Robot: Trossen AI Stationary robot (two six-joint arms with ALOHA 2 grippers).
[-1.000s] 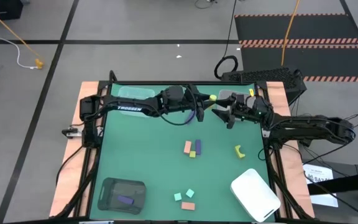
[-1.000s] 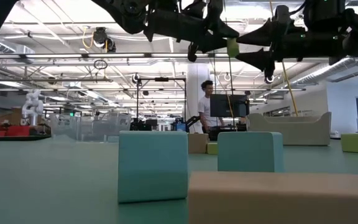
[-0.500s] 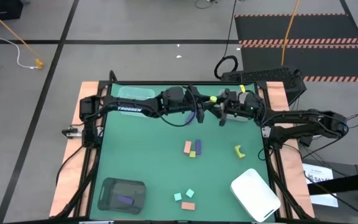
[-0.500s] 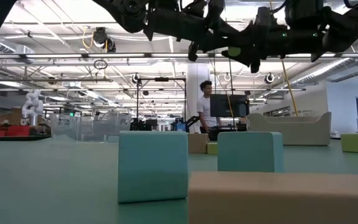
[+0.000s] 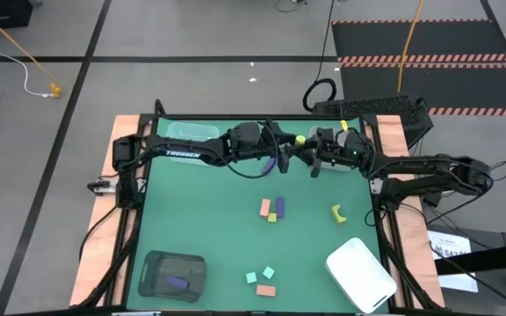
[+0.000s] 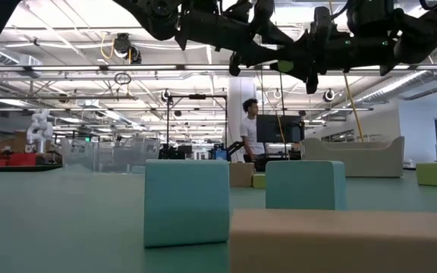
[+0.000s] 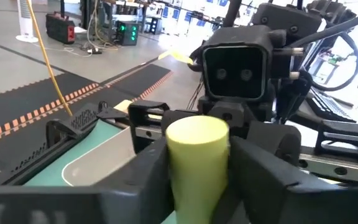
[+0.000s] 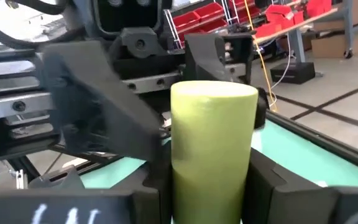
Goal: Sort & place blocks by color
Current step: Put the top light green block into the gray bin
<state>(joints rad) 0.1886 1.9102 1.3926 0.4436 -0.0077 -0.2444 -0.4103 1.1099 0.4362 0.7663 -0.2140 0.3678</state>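
a handover is in hand: the yellow-green cylindrical block sits between the right gripper fingers, closing on it, and the left gripper fingers, loosening. next, the left should let go fully.

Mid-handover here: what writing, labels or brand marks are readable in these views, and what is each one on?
"TROSSEN", white letters on the left arm, high view.
A white sheet on the floor past the table's right edge carries dark print: too small to read.
Nothing else is legible: the blocks, trays and both wrist views show no readable text.
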